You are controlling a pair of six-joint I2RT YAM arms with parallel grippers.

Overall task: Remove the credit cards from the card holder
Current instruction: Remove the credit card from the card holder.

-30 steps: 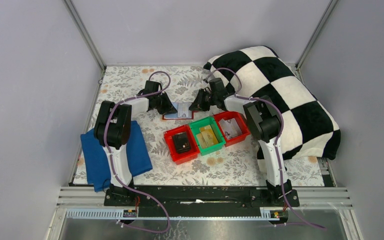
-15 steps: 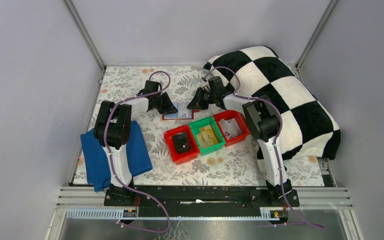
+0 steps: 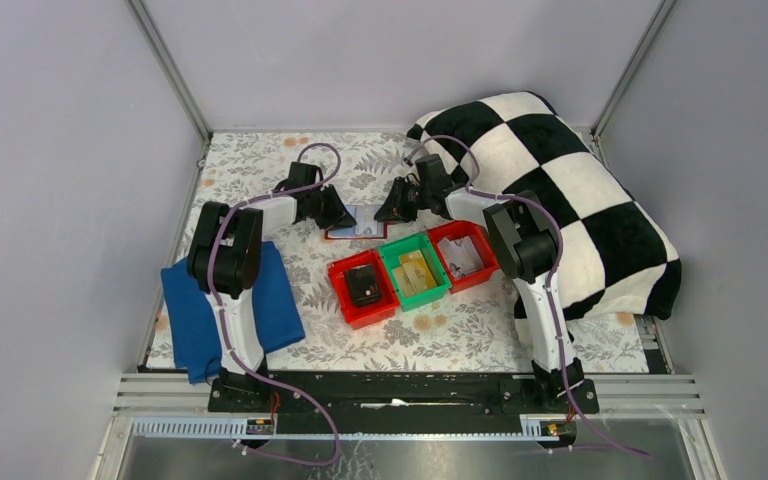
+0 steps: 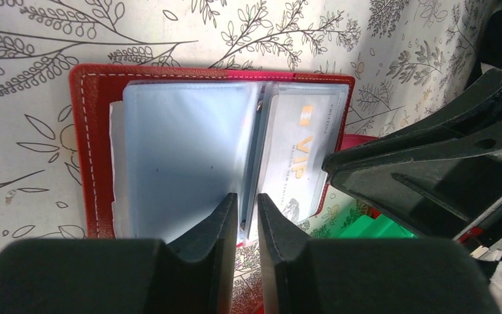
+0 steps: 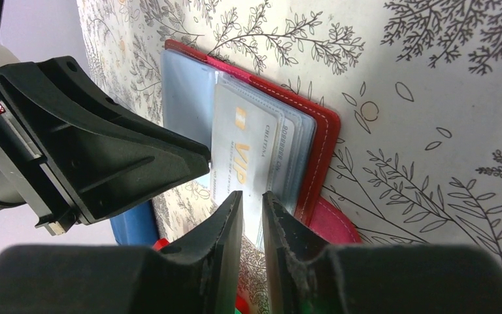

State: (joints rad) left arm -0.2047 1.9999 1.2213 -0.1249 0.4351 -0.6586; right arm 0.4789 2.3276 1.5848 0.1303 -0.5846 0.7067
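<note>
The card holder (image 3: pixel 365 222) lies open on the floral cloth between my two grippers, a red cover with pale blue sleeves (image 4: pixel 183 144). A whitish credit card (image 4: pixel 294 157) marked VIP sits in its right-hand sleeve and also shows in the right wrist view (image 5: pixel 245 154). My left gripper (image 4: pixel 247 208) is almost shut, pinching the thin sleeve leaves at the holder's middle fold. My right gripper (image 5: pixel 253 201) is almost shut on the near edge of the VIP card and its sleeve. The red strap tab (image 5: pixel 333 222) lies beside the right fingers.
Three small bins stand just in front of the holder: a red one (image 3: pixel 343 298) with a black boxy object (image 3: pixel 364 285), a green one (image 3: pixel 438 288) with yellow-tan items (image 3: pixel 415 272), and a red one (image 3: pixel 482 262). A blue cloth (image 3: pixel 282 300) lies left, a checkered blanket (image 3: pixel 580 200) right.
The right gripper has shifted slightly left and toward the back by the holder's right edge. The left arm and the holder have not visibly moved.
</note>
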